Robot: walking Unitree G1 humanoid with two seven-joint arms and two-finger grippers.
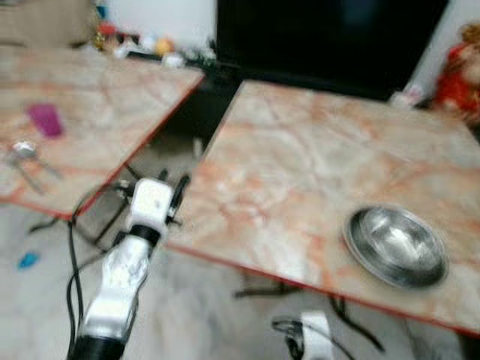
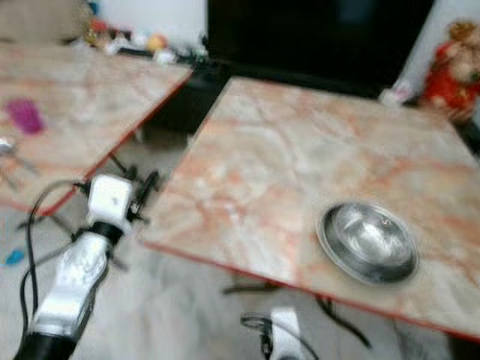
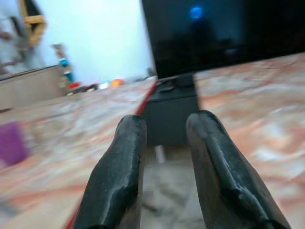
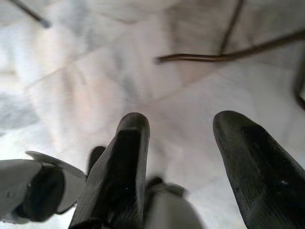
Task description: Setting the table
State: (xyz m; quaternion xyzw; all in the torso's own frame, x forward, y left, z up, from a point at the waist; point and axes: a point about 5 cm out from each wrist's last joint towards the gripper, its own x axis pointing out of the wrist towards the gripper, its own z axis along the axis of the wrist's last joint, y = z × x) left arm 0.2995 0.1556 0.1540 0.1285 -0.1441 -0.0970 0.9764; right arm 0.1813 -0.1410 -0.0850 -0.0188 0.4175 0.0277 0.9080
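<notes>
Nearest the camera, the right gripper hangs low beside the robot's body, its two black fingers spread apart over bare pale floor and holding nothing; a sliver of that arm's white wrist sits at the near edge of the head views. A little farther, the left gripper is raised in the gap between two marble-patterned tables, its fingers parted with a clear gap and nothing between them, aimed along that gap toward a dark cabinet beyond. The right table comes next: on its near right part rests a steel plate with a steel bowl on it, upright and, as far as the blur allows, empty. Those look like two place-setting items already laid. The left table lies across the gap and farther left; on it stand a purple cup, whose contents cannot be made out, and just near of it some metal cutlery lying flat, too blurred to tell spoon from fork. The whole picture is smeared, so the robot is probably moving or turning. The step in hand appears to be going to fetch the next item from the left table. The next move calls for turning left, bringing the left gripper over the cup or cutlery, and closing on one squarely. At the far side stand a black screen and scattered toys.
</notes>
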